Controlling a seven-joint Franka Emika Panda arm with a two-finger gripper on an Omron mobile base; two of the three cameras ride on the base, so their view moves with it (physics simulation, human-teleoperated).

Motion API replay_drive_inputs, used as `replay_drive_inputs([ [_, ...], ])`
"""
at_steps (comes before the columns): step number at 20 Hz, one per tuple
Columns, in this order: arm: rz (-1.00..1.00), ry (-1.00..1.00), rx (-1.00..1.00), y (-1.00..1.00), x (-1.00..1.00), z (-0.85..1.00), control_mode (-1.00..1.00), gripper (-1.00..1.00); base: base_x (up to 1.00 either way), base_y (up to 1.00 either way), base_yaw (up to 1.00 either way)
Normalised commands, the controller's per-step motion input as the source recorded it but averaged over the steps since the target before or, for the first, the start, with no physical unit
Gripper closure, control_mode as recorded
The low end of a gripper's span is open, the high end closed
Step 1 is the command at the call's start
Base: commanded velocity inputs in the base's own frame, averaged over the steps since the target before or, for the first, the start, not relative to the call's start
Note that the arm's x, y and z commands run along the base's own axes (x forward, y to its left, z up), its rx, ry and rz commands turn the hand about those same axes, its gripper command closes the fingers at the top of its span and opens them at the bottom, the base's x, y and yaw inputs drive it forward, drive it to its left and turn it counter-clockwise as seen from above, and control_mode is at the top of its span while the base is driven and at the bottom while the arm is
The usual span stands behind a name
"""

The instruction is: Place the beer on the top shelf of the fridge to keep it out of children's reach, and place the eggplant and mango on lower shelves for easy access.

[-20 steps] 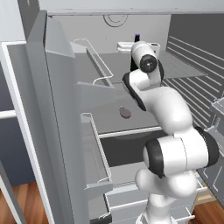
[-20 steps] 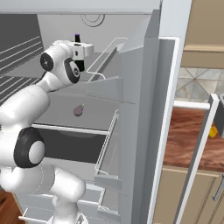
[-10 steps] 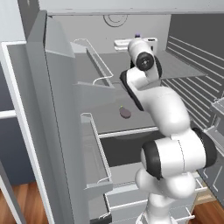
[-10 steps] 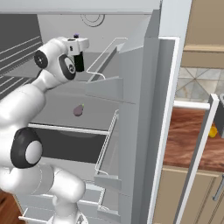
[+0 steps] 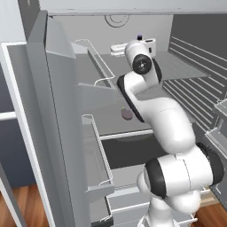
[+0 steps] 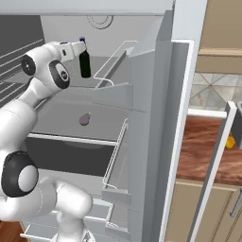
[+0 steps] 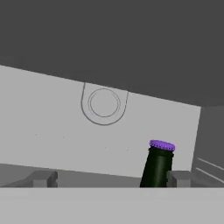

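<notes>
Inside the open fridge, your arm reaches over the top shelf, where the beer stands upright nearer the front edge than the back wall, its purple cap at the hand's level. In the hand view the bottle's neck sits close beside one of the two dark fingertips, but the gripper's fingers are wide apart, not clamped on the glass.

If the bottle is down, keep the fingers open as you draw back, and pull straight away from the neck so you do not tip a tall, narrow load. Check that its base rests flat, well in from the front edge.

One shelf down, the eggplant lies alone on the lower shelf. The wire-railed door bins look bare. The mango appears to wait outside, on the counter to the right
</notes>
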Motion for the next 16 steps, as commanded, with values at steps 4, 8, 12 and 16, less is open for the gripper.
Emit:
replay_drive_inputs([
  [4,-0.05,0.09,0.0,0.0,-0.39,0.0,-1.0,-1.0,0.0,0.0,0.0],
  [8,-0.06,0.13,0.0,-0.01,-0.61,0.0,-1.0,-1.0,0.0,0.0,0.0],
  [12,-0.01,0.22,0.0,0.0,-0.98,-0.08,-1.0,-1.0,0.0,0.0,0.0],
  [16,0.0,0.31,0.0,-0.18,-1.0,-0.29,-1.0,-1.0,0.0,0.0,0.0],
])
